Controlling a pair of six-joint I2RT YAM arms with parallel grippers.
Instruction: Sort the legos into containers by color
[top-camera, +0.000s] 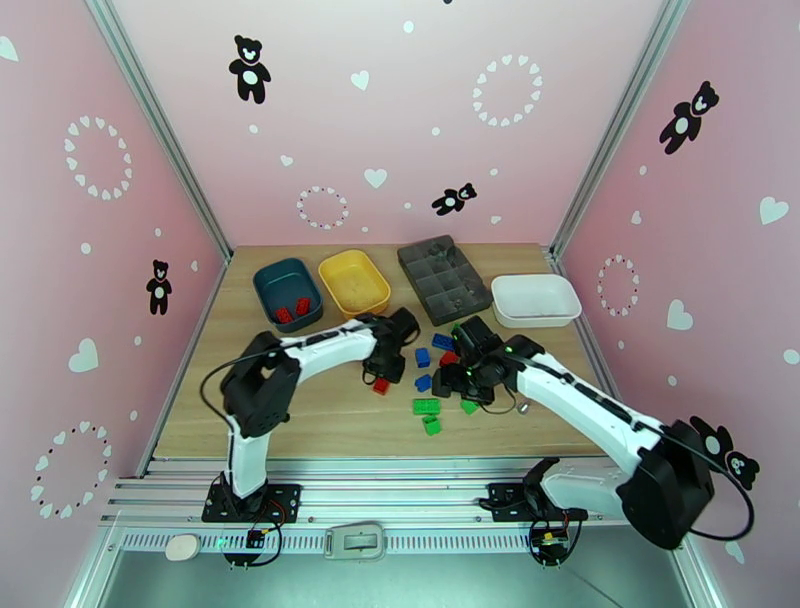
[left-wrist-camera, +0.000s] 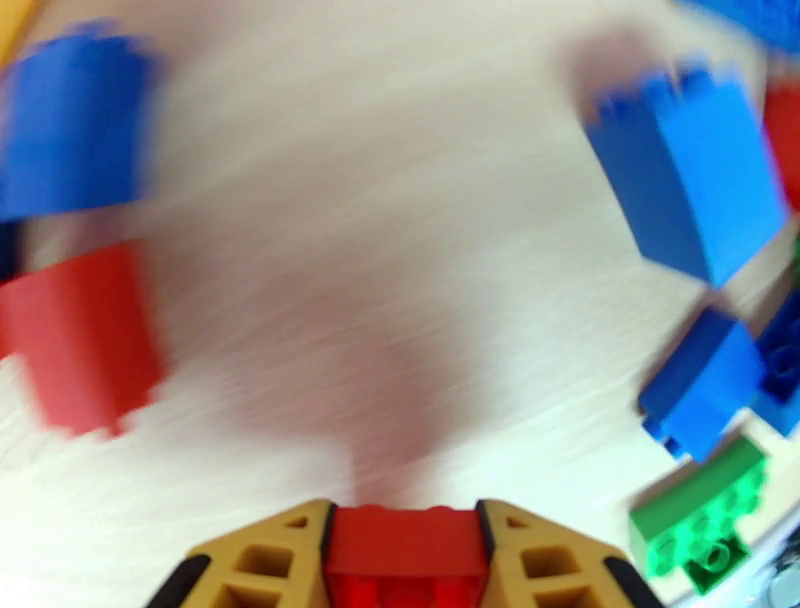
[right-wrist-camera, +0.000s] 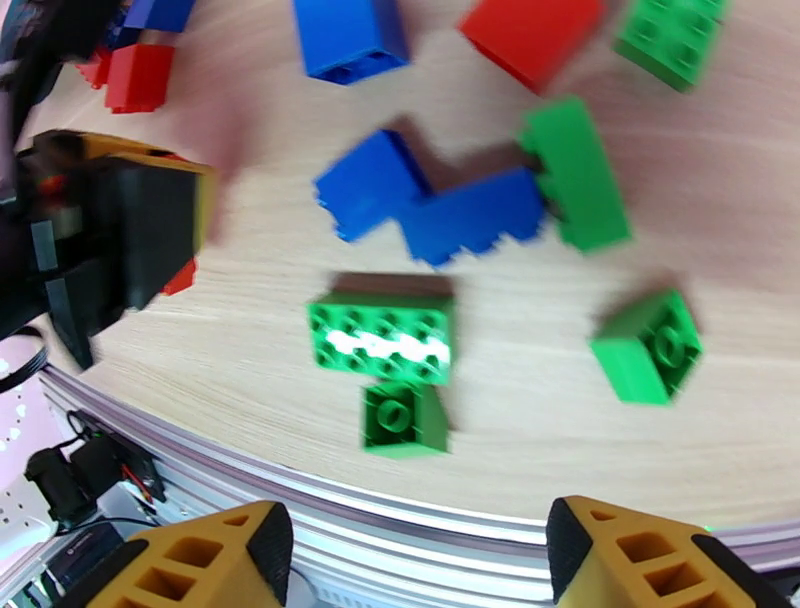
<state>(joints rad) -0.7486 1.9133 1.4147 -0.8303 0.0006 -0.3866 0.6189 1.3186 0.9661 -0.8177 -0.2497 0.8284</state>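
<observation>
My left gripper (left-wrist-camera: 405, 575) is shut on a red lego (left-wrist-camera: 405, 545), which sits between its tan fingers low over the table. In the top view this gripper (top-camera: 382, 378) stands left of the pile with the red lego (top-camera: 381, 387) under it. My right gripper (right-wrist-camera: 420, 560) is open with nothing between its fingers, above green legos (right-wrist-camera: 385, 335) and blue legos (right-wrist-camera: 475, 215). From above it (top-camera: 468, 388) hovers over the pile's right side. The teal container (top-camera: 270, 285) holds two red legos (top-camera: 293, 311). The yellow container (top-camera: 354, 282) and white container (top-camera: 535, 300) stand further right.
A dark grey compartment tray (top-camera: 443, 278) lies between the yellow and white containers. Loose blue (top-camera: 423, 357), red (top-camera: 449, 358) and green bricks (top-camera: 427, 406) lie between the two grippers. The table's front edge with its metal rail (right-wrist-camera: 420, 500) is close under my right gripper.
</observation>
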